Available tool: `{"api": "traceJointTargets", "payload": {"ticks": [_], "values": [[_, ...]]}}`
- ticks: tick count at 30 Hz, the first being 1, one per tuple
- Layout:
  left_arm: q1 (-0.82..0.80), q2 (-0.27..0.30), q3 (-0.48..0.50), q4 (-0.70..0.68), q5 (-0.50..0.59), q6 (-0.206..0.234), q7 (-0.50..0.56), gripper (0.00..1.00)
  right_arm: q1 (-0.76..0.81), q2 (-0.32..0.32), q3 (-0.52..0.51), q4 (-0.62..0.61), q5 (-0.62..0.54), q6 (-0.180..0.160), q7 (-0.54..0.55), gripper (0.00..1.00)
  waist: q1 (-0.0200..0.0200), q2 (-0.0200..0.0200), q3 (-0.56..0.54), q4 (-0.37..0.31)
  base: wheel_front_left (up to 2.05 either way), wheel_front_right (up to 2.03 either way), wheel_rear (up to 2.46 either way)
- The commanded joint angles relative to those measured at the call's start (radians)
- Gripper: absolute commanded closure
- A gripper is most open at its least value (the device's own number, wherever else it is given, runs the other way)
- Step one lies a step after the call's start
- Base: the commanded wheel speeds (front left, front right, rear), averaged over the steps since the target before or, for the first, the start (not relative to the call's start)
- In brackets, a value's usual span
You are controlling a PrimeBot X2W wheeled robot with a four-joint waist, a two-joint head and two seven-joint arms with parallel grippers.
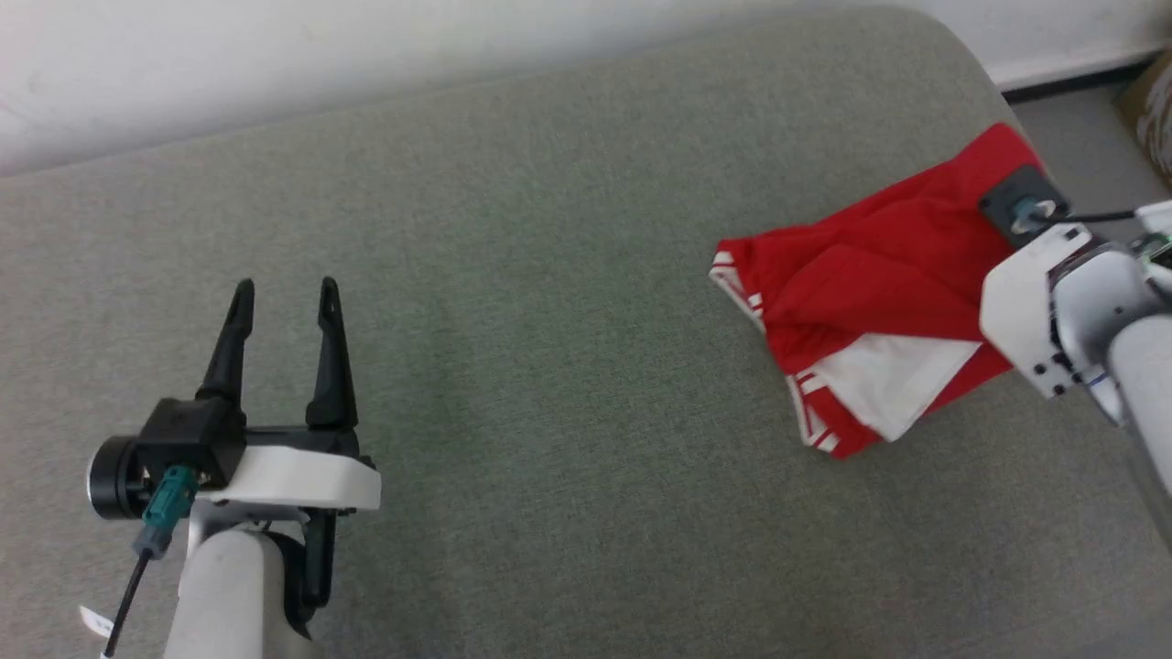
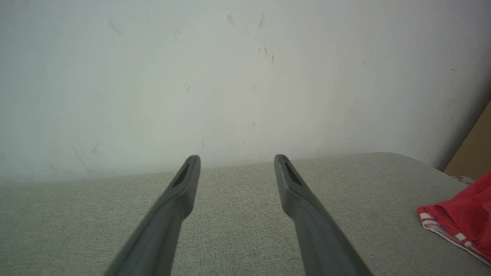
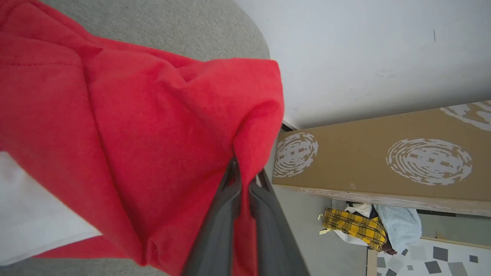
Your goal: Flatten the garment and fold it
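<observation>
Wide bare grey cushion [image 1: 568, 348] open mid-surface, wall [image 1: 275, 64] along far edge, bunched garment [image 1: 879, 293] blocking right end

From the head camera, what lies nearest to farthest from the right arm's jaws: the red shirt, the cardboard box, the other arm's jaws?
1. Red shirt: pinched in the right jaws, at right.
2. Cardboard box: upper right corner.
3. Left jaws: far off, lower left.

Grey-green fabric-covered surface [image 1: 568, 275] with a rounded far corner, set against a scuffed white wall [image 2: 230, 76]. Beyond that corner, on the grey floor [image 3: 326, 245]: a long cardboard box [image 3: 364, 161] printed with white ovals; just beside it, a yellow plaid cloth [image 3: 353, 226] touching a pale blue towel [image 3: 399, 226].
</observation>
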Motion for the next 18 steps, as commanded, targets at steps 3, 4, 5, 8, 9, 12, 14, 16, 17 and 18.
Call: {"api": "traceJointTargets", "payload": {"ticks": [3, 4, 5, 8, 9, 12, 14, 16, 17, 18], "values": [[-0.031, 0.018, -0.003, -0.007, 0.02, -0.012, -0.005, 0.0, -0.043, -0.009, -0.05, 0.05, -0.039, -0.002, -0.033, 1.0, -0.0002, -0.0001, 0.091, -0.05, 0.0, 0.0, 0.0], [-0.038, 0.022, -0.005, -0.009, 0.022, -0.014, -0.005, 0.0, -0.052, -0.011, -0.072, 0.067, -0.051, -0.002, -0.041, 1.0, -0.0002, -0.0001, 0.105, -0.048, 0.0, 0.0, 0.0], [-0.046, 0.027, -0.006, -0.01, 0.024, -0.015, -0.005, 0.0, -0.06, -0.012, -0.092, 0.084, -0.064, -0.002, -0.051, 1.0, -0.0002, -0.0001, 0.117, -0.045, 0.0, 0.0, 0.0], [-0.068, 0.039, -0.008, -0.009, 0.027, -0.019, -0.005, 0.0, -0.077, -0.001, -0.166, 0.132, -0.1, -0.002, -0.078, 1.0, -0.0002, -0.0001, 0.146, -0.033, 0.0, 0.0, 0.0], [-0.074, 0.043, -0.008, -0.008, 0.028, -0.02, -0.005, 0.0, -0.083, 0.004, -0.189, 0.145, -0.111, -0.002, -0.091, 1.0, -0.0002, -0.0001, 0.154, -0.028, 0.0, 0.0, 0.0], [-0.085, 0.05, -0.012, -0.007, 0.032, -0.021, -0.005, 0.0, -0.096, 0.026, -0.259, 0.19, -0.14, -0.002, -0.124, 1.0, -0.0002, -0.0001, 0.171, -0.012, 0.0, 0.0, 0.0], [-0.087, 0.049, -0.015, -0.006, 0.033, -0.019, -0.005, 0.0, -0.101, 0.039, -0.301, 0.22, -0.164, -0.002, -0.14, 1.0, -0.0002, -0.0001, 0.173, 0.001, 0.0, 0.0, 0.0], [-0.086, 0.049, -0.016, 0.0, 0.03, -0.019, -0.005, 0.0, -0.1, 0.059, -0.357, 0.245, -0.18, -0.002, -0.155, 0.77, -0.0002, -0.0001, 0.165, 0.014, 0.0, 0.0, 0.0], [-0.084, 0.049, -0.016, 0.003, 0.028, -0.02, -0.005, 0.0, -0.098, 0.069, -0.384, 0.255, -0.185, -0.002, -0.163, 0.29, -0.0002, -0.0001, 0.158, 0.019, 0.0, 0.0, 0.0], [-0.081, 0.047, -0.016, 0.007, 0.026, -0.019, -0.005, 0.0, -0.094, 0.079, -0.417, 0.266, -0.19, -0.002, -0.17, 0.0, -0.0002, -0.0001, 0.147, 0.026, 0.0, 0.0, 0.0]]}}
